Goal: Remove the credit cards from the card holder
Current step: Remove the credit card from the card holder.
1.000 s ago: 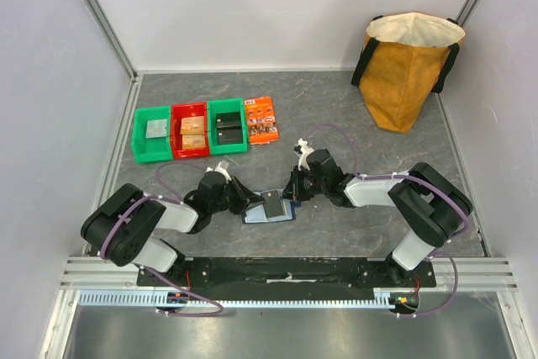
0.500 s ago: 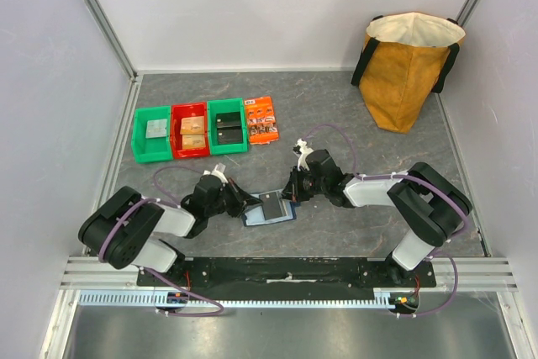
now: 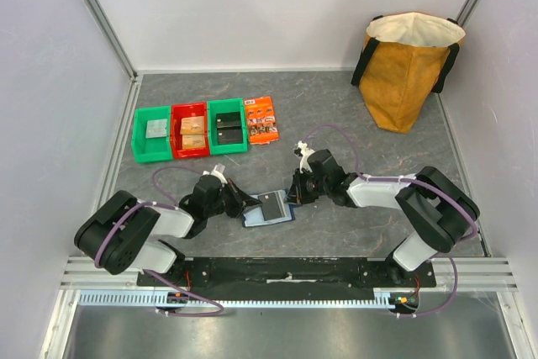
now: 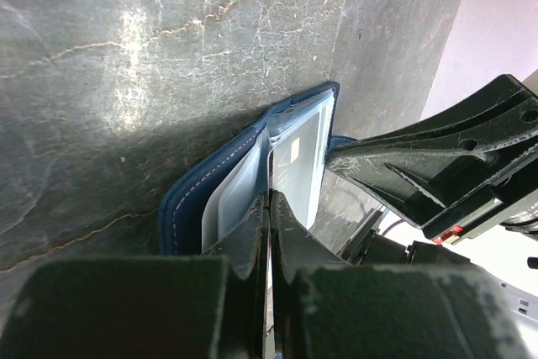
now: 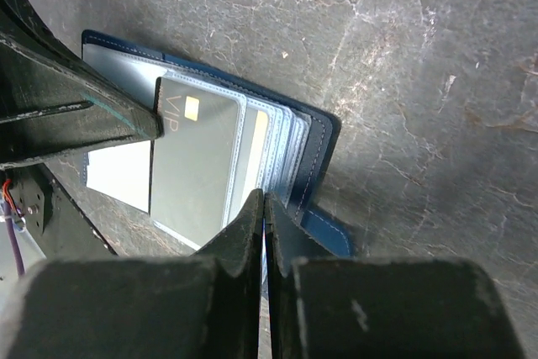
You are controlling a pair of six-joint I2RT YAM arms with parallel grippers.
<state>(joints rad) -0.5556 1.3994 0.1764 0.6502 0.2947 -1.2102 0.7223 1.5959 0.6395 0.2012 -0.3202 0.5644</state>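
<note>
The card holder (image 4: 178,208) lies open on the table (image 3: 336,107), close to the middle of its near edge, clear sleeves up. A grey credit card (image 5: 195,166) with a gold chip pokes from the sleeves, and the left gripper (image 4: 269,203) is clamped on its edge. The right gripper (image 5: 265,201) has its jaws pressed together at the sleeves' opposite edge; whether they pinch anything I cannot tell. Three bins (image 3: 190,132) sit toward the far left corner.

— What is the grey bench (image 4: 126,81) made of?
— Stone-look, veined, with a faint sheen.
— And the navy folding card holder (image 5: 326,149)?
— Matt leather-look with pale stitching. Its clear sleeves (image 5: 282,145) are glossy plastic, and the grey card (image 5: 197,166) is smooth plastic.
</note>
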